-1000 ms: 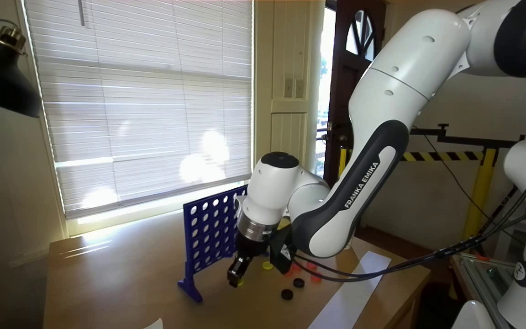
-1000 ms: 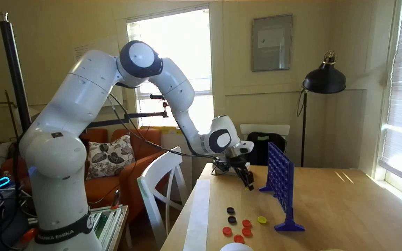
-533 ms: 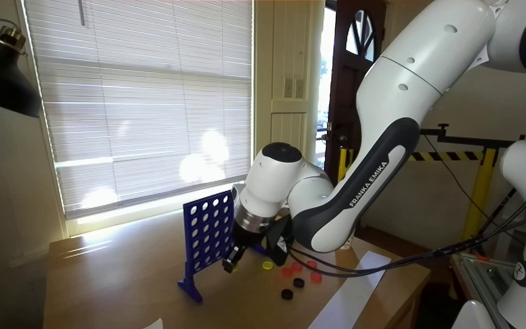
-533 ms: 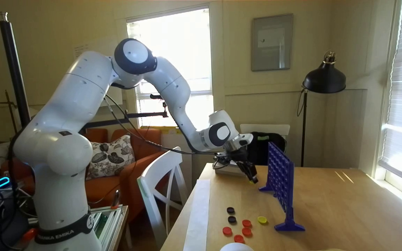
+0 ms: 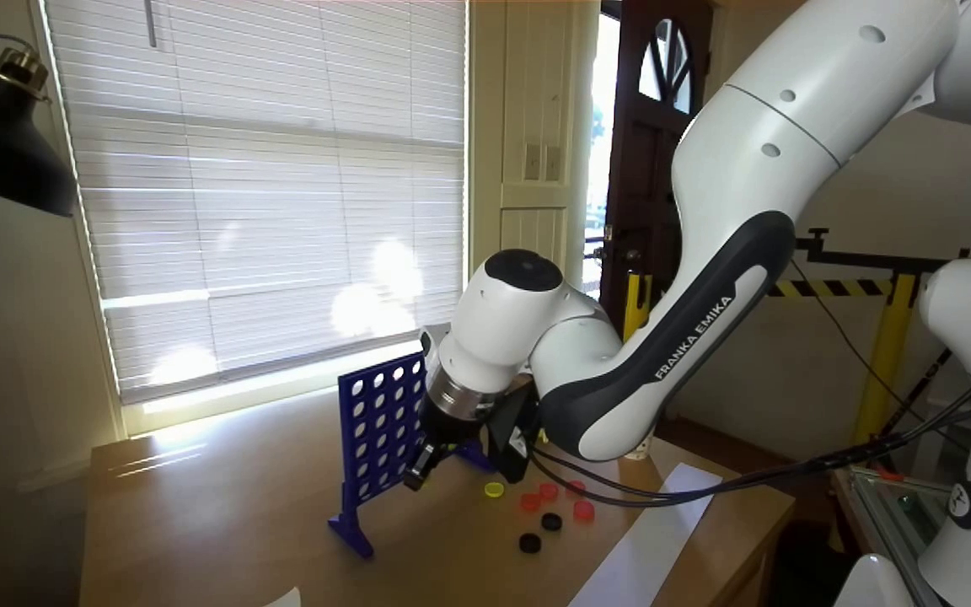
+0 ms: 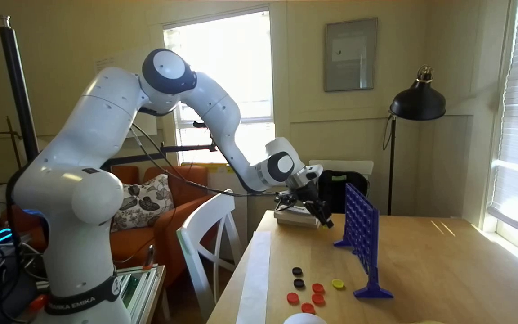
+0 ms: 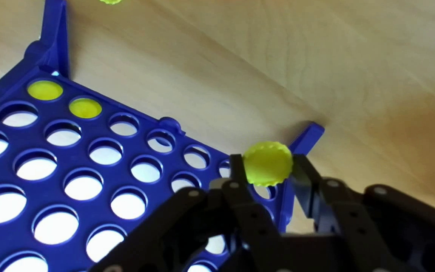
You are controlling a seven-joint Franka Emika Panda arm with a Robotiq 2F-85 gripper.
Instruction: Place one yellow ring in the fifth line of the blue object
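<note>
The wrist view shows part of the tabletop (image 7: pixel 372 56). In an exterior view my arm (image 5: pixel 709 270) blocks some of the upright blue grid (image 5: pixel 370 435). My end effector (image 7: pixel 268 166) is closed on the yellow ring (image 7: pixel 267 160), near the grid; I cannot tell whether these touch. A white round thing (image 6: pixel 305 319) is cut off in an exterior view. Loose lie four red tokens (image 6: pixel 318 299), two black tokens (image 6: pixel 299 283) and a yellow token (image 6: pixel 337 284). Two more yellow tokens (image 7: pixel 85 108) fill neighbouring end holes of the grid's lowest row.

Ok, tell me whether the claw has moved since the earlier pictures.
Yes: in an exterior view, the claw has shifted up and slightly left in the picture, judged against the unmoved blue Connect-Four-style grid.
</note>
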